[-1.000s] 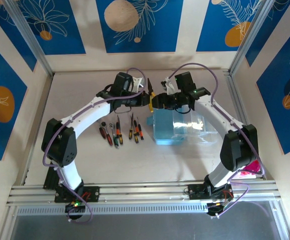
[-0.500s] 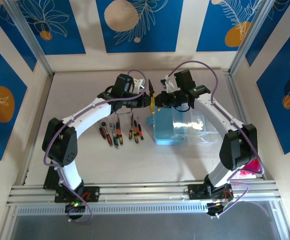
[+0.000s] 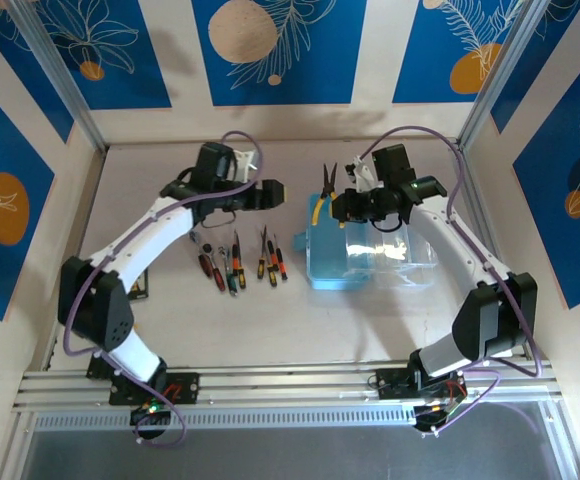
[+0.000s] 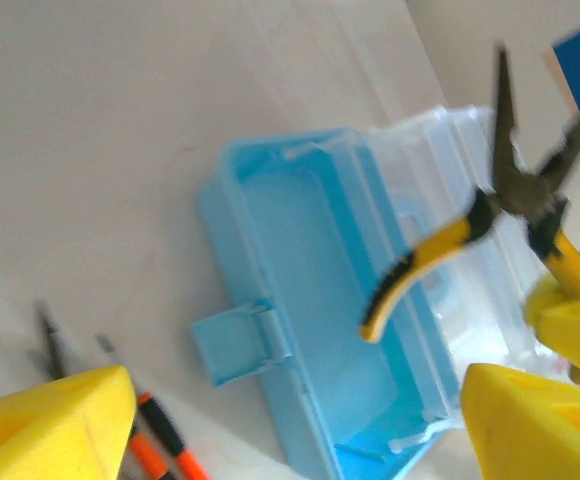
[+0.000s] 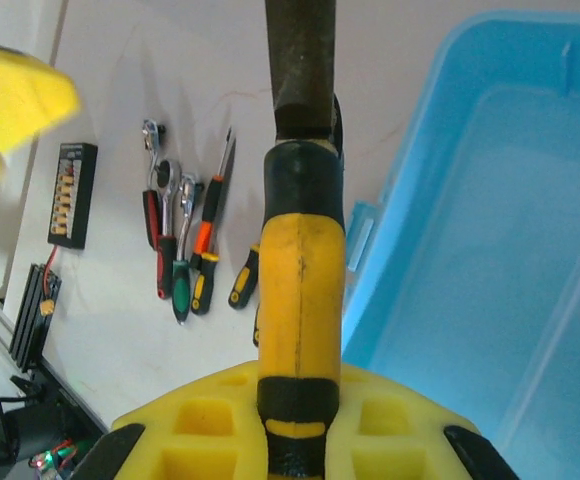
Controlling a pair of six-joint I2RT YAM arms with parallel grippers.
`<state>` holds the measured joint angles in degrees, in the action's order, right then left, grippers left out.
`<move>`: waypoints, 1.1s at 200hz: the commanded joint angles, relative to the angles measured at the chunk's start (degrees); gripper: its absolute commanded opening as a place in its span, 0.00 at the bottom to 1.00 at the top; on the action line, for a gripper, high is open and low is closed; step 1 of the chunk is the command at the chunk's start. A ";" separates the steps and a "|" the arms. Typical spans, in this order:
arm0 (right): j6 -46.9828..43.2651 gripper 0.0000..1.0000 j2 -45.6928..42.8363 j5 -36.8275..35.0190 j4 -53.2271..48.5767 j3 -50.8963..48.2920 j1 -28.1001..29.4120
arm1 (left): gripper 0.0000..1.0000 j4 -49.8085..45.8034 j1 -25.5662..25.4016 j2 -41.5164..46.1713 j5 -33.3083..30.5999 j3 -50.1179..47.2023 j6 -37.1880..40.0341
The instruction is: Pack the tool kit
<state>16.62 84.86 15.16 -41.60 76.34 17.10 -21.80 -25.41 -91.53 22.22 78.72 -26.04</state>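
Two pincers: right pincer (image 3: pixel 334 206) grips pliers (image 5: pixel 302 270); left pincer (image 3: pixel 273 193) gapes, empty.

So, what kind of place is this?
Most likely a robot lab cell, not a real workshop: a left arm and a right arm bolted to an aluminium rail, at a table walled by blue printed panels.

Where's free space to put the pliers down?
The case tray is bare, beside the pliers in the right gripper. The table is also bare between tool row and near rail. Crowded: gap between tool row and case.
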 commanded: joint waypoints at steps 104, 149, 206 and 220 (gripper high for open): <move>4.44 0.00 13.35 -9.39 -1.22 3.26 4.31 | 1.00 -16.43 6.60 5.04 -14.75 -9.08 -0.63; 9.07 0.00 17.95 -12.17 1.15 4.55 5.09 | 1.00 -16.80 7.19 5.39 -14.75 -9.46 -0.33; 10.54 0.30 21.15 -13.56 0.35 7.29 6.07 | 1.00 -16.86 7.62 5.41 -14.31 -9.80 -0.10; 10.45 0.34 21.39 -13.89 -0.30 8.33 6.11 | 1.00 -17.04 7.74 5.43 -14.38 -9.80 -0.08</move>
<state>26.48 105.58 1.83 -41.25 81.87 22.79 -37.39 -18.57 -87.61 8.40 69.45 -26.46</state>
